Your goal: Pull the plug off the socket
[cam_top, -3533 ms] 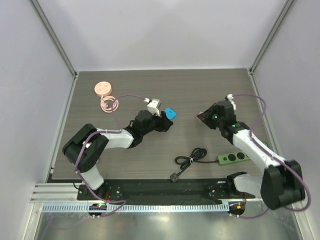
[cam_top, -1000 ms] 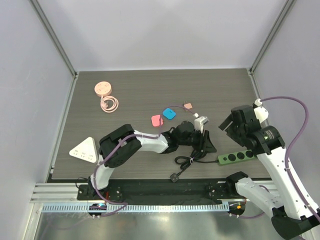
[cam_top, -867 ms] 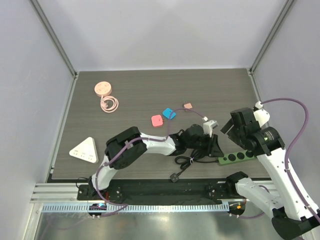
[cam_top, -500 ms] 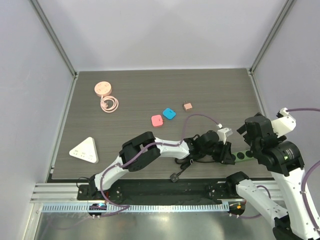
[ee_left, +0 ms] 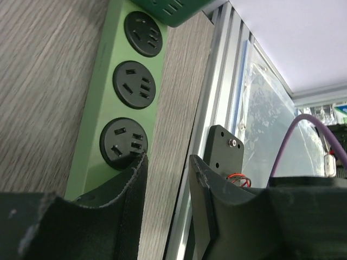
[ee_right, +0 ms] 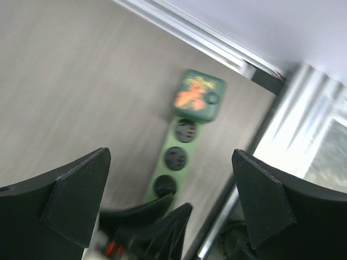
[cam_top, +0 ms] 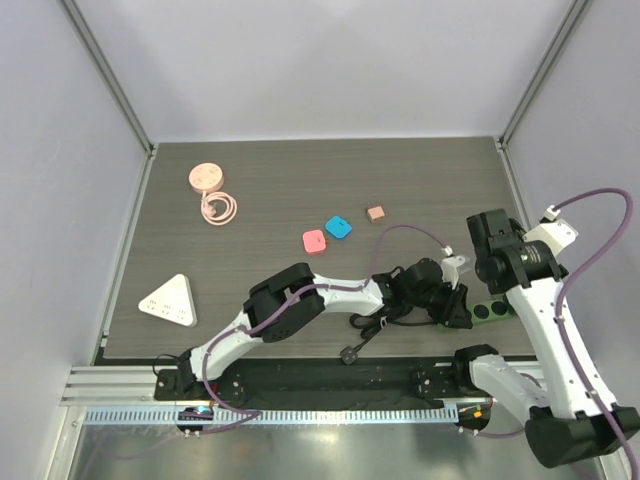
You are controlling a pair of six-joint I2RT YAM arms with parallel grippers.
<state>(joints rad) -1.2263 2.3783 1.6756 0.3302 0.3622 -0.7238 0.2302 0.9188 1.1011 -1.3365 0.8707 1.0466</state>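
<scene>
**First speaker:** What takes up most of the scene?

**Second speaker:** A dark wood-grain table (cam_top: 300, 170), seen from above, with two robot arms on it. The left arm (cam_top: 330, 292) reaches low across to the right side. The right arm (cam_top: 540, 300) stands raised above that same spot.

**First speaker:** Where is the socket?

**Second speaker:** The green power strip (cam_top: 483, 312) lies near the table's front right corner, and its black cord (cam_top: 378, 318) is bundled to the left. The plug (ee_right: 198, 96), a green block with an orange mark, sits in the end outlet farthest from the left arm.

**First speaker:** And the grippers?

**Second speaker:** The left gripper (ee_left: 168, 162) has its fingers a little apart and is empty. One finger overlaps the strip's near end, probably to pin the strip down, though contact cannot be confirmed. The right gripper (ee_right: 169, 160) is spread wide and also empty. It looks down along the strip, likely lining up on the plug.

**First speaker:** Anything smaller?

**Second speaker:** A white triangle (cam_top: 168, 298), a pink disc (cam_top: 206, 178), a pink square (cam_top: 313, 241) and a blue square (cam_top: 339, 227) lie well apart from the strip.
</scene>
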